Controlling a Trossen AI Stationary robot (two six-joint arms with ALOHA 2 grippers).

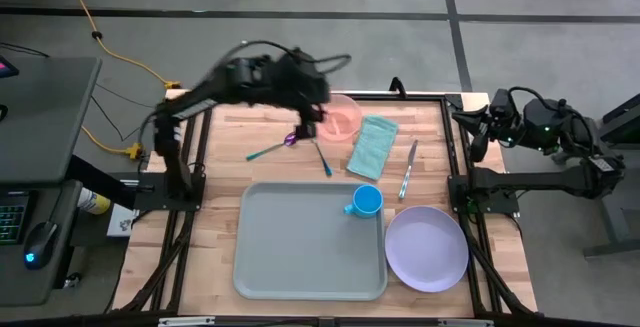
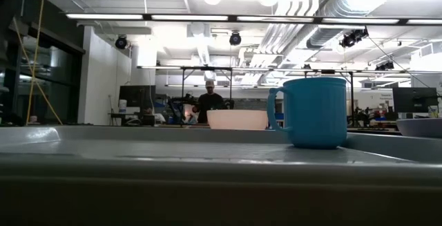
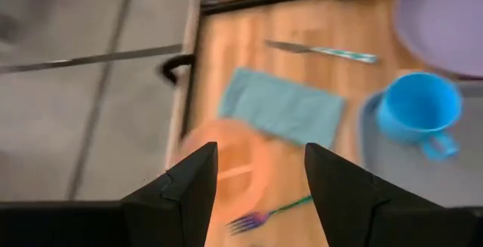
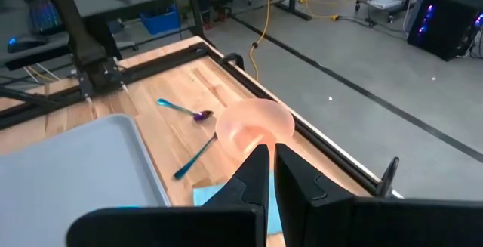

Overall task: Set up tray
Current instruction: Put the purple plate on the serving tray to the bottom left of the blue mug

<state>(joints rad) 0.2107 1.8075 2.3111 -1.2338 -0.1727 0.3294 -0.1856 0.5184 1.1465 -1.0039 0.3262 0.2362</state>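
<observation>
The pale grey-green tray (image 1: 300, 252) lies flat at the table's near middle. A blue mug (image 1: 365, 201) stands upright on its base in the tray's far right corner. My left gripper (image 3: 260, 179) hangs open and high above the table's far part, over the pink bowl (image 3: 226, 164) and the fork (image 3: 264, 218). It touches nothing. In the high view the left gripper (image 1: 308, 117) is blurred. My right gripper (image 4: 266, 164) is shut with nothing in it and waits at the table's far right edge (image 1: 495, 125).
A teal napkin (image 1: 373, 145), a knife (image 1: 408, 167), a spoon (image 1: 270, 149) and a fork (image 1: 323, 157) lie on the wood beyond the tray. A lavender plate (image 1: 427, 249) sits right of the tray. A person (image 2: 209, 101) stands far behind the table.
</observation>
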